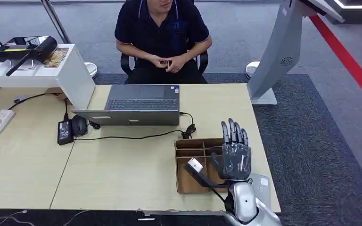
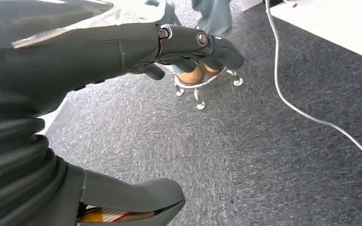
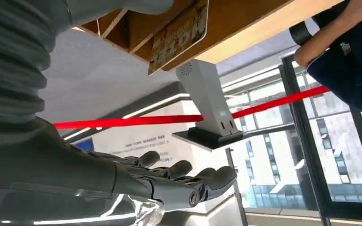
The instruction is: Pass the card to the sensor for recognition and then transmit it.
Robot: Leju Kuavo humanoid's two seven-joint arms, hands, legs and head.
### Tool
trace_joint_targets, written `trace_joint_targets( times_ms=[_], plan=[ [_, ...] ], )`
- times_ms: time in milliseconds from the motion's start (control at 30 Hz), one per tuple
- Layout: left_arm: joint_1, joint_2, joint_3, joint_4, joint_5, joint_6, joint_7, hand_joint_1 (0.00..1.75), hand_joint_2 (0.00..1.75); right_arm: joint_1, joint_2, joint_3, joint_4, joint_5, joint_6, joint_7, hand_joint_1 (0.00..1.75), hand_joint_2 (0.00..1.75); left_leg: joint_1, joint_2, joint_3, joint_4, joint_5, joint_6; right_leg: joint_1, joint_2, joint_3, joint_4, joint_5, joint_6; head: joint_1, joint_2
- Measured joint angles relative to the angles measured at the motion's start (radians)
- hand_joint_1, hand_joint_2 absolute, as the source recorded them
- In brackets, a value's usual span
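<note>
Hiding part of the cardboard organizer (image 1: 193,165) — right hand (image 1: 233,157).

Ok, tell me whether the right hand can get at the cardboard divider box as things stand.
Probably yes. The right hand hovers over the cardboard box at the table's near right corner, fingers spread and holding nothing. Nothing lies between them; the laptop and its cable sit farther back.

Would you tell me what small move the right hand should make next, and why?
Probably lower the right hand toward the box to take a card. The hand is open, holds nothing and hovers over the box's compartments, and the right wrist view shows a card in the box.
</note>
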Motion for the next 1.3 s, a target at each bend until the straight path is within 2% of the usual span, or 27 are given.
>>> trace_joint_targets(
  times_ms=[100, 233, 367, 567, 600, 733, 800, 933, 1000, 1300],
  plan=[
    [0.0, 0.0, 0.0, 0.0, 0.0, 0.0, 0.0, 0.0, 1.75, 0.0, 0.0, 0.002, 0.0, -0.003, 0.0, 0.0, 0.12, 1.75, 0.0, 0.0, 0.0, 0.0, 0.0, 0.0, 0.0, 0.0, 0.0, 0.0, 0.0, 0.0, 0.0, 0.0],
    [0.0, 0.0, 0.0, 0.0, 0.0, 0.0, 0.0, 0.0, 1.75, 0.0, 0.0, 0.005, 0.0, -0.007, 0.0, 0.0, 0.19, 1.75, 0.0, 0.0, 0.0, 0.0, 0.0, 0.0, 0.0, 0.0, 0.0, 0.0, 0.0, 0.0, 0.0, 0.0],
    [0.0, 0.0, 0.0, 0.0, 0.0, 0.0, 0.0, 0.0, 1.75, 0.0, 0.0, 0.006, 0.0, -0.008, 0.0, -0.001, 0.14, 1.75, 0.0, 0.0, 0.0, 0.0, 0.0, 0.0, 0.0, 0.0, 0.0, 0.0, 0.0, 0.0, 0.0, 0.0],
    [0.0, 0.0, 0.0, 0.0, 0.0, 0.0, 0.0, 0.0, 1.75, 0.0, 0.0, 0.007, 0.0, -0.01, 0.0, -0.001, 0.16, 1.75, 0.0, 0.0, 0.0, 0.0, 0.0, 0.0, 0.0, 0.0, 0.0, 0.0, 0.0, 0.0, 0.0, 0.0],
    [0.0, 0.0, 0.0, 0.0, 0.0, 0.0, 0.0, 0.0, 1.75, 0.0, 0.0, 0.007, 0.0, -0.01, 0.0, -0.001, 0.23, 1.75, 0.0, 0.0, 0.0, 0.0, 0.0, 0.0, 0.0, 0.0, 0.0, 0.0, 0.0, 0.0, 0.0, 0.0],
    [0.0, 0.0, 0.0, 0.0, 0.0, 0.0, 0.0, 0.0, 1.75, -0.001, 0.0, 0.008, 0.0, -0.01, 0.0, -0.001, 0.24, 1.75, 0.0, 0.0, 0.0, 0.0, 0.0, 0.0, 0.0, 0.0, 0.0, 0.0, 0.0, 0.0, 0.0, 0.0],
    [0.0, 0.0, 0.0, 0.0, 0.0, 0.0, 0.0, 0.0, 1.75, -0.001, 0.0, 0.009, 0.0, -0.01, 0.0, -0.001, 0.33, 1.75, 0.0, 0.0, 0.0, 0.0, 0.0, 0.0, 0.0, 0.0, 0.0, 0.0, 0.0, 0.0, 0.0, 0.0],
    [0.0, 0.0, 0.0, 0.0, -0.002, 0.0, 0.0, 0.0, 1.75, -0.001, 0.0, 0.011, 0.0, -0.01, 0.0, -0.002, 0.33, 1.75, 0.0, 0.0, 0.0, 0.0, 0.0, 0.0, 0.0, 0.0, 0.0, 0.0, 0.0, 0.0, 0.0, 0.0],
    [0.0, 0.0, 0.0, 0.0, -0.003, 0.0, 0.0, 0.0, 1.75, -0.001, 0.0, 0.013, 0.0, -0.011, 0.0, -0.004, 0.45, 1.75, 0.0, 0.0, 0.0, 0.0, 0.0, 0.0, 0.0, 0.0, 0.0, 0.0, 0.0, 0.0, 0.0, 0.0],
    [0.0, 0.0, 0.0, 0.0, -0.003, 0.0, 0.0, 0.0, 1.75, -0.007, -0.001, 0.021, 0.0, -0.019, 0.0, -0.006, 0.49, 1.75, 0.0, 0.0, 0.0, 0.0, 0.0, 0.0, 0.0, 0.0, 0.0, 0.0, 0.0, 0.0, 0.0, 0.0]
  ],
)
